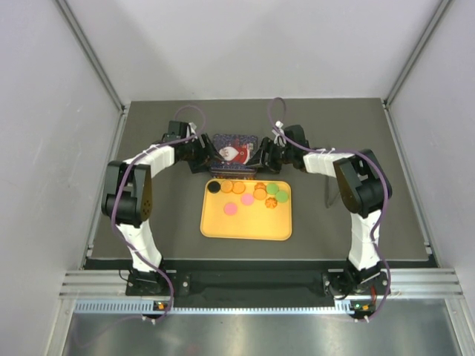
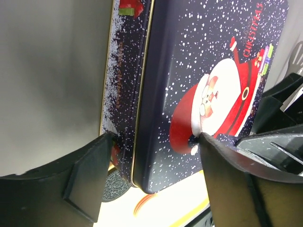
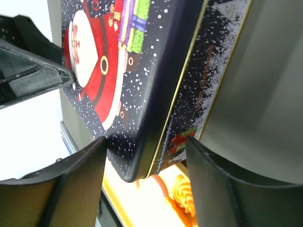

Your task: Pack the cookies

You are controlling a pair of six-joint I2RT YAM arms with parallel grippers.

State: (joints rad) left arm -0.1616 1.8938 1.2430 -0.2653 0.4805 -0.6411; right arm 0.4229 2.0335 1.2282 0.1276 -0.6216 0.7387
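The cookies lie on a yellow tray (image 1: 245,230): a black one (image 1: 212,188), several orange ones (image 1: 239,188), pink ones (image 1: 231,209) and green ones (image 1: 272,188). A dark blue Christmas tin (image 1: 234,152) with a Santa lid sits at the tray's far edge. My left gripper (image 1: 202,157) is closing across the tin's left corner (image 2: 189,56), its jaws touching it on both sides (image 2: 156,137). My right gripper (image 1: 263,157) is closing across the right corner (image 3: 142,71) in the same way (image 3: 146,142). A black cookie (image 2: 115,186) and an orange one (image 2: 142,204) show below the tin's corner.
The tray stands on a dark grey table (image 1: 148,222) enclosed by pale walls. An orange swirl-topped cookie (image 3: 184,194) lies on the tray under the tin's right corner. Each wrist view shows the other arm's black gripper across the lid.
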